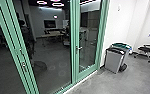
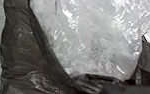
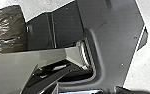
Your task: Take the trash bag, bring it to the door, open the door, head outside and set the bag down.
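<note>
- The dark trash bag (image 2: 18, 50) is very near the left wrist camera, with pale, shiny plastic (image 2: 96, 37) beside its dark film.
- For the left and right end effectors, I cannot tell if they are open, closed or gripping.
- At twelve o'clock is the green-framed glass door (image 1: 87, 71) with its handle (image 1: 79, 48).
- At two o'clock stands a grey bin (image 1: 113, 61), then an office chair (image 1: 146, 49).

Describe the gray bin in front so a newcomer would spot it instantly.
Find the green-framed glass door, then look just right of it, by the white wall. The gray bin stands there on the floor. Its top is dark, while the bin behind it has a green lid.
</note>
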You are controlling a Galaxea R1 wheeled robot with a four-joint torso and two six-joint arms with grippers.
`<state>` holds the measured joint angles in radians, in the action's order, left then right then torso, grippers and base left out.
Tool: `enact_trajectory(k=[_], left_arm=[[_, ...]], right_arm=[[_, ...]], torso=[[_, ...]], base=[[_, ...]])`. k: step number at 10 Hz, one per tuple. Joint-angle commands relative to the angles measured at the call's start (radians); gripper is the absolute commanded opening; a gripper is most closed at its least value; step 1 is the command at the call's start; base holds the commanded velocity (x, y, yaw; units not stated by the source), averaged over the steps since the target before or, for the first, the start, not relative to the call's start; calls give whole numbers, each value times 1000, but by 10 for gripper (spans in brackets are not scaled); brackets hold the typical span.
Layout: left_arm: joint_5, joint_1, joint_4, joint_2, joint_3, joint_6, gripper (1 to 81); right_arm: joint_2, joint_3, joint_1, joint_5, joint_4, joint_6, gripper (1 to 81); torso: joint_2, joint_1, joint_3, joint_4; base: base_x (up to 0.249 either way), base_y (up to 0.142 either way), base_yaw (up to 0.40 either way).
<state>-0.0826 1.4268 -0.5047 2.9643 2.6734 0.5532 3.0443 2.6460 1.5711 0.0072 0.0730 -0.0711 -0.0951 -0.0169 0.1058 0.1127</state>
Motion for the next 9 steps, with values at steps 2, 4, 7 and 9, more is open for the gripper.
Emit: enact_trajectory(k=[2,4,7,9], left_arm=[[55,-58,5,-3,0,8,10],[55,-58,5,-5,0,8,10],[53,-44,8,-16,-23,10,10],[52,-38,8,-43,-69,10,10]], right_arm=[[7,-6,-41,-65,-9,2,811],[7,-6,-35,-64,-12,4,811],[-28,-49,-27,-55,-13,4,811],[-72,-135,-25,-55,-35,4,811]], torso=[[0,0,0,0],[0,0,0,0],[0,0,0,0],[0,0,0,0]], base=[[149,-77,0],[150,-77,0],[147,-77,0],[138,-71,0]])
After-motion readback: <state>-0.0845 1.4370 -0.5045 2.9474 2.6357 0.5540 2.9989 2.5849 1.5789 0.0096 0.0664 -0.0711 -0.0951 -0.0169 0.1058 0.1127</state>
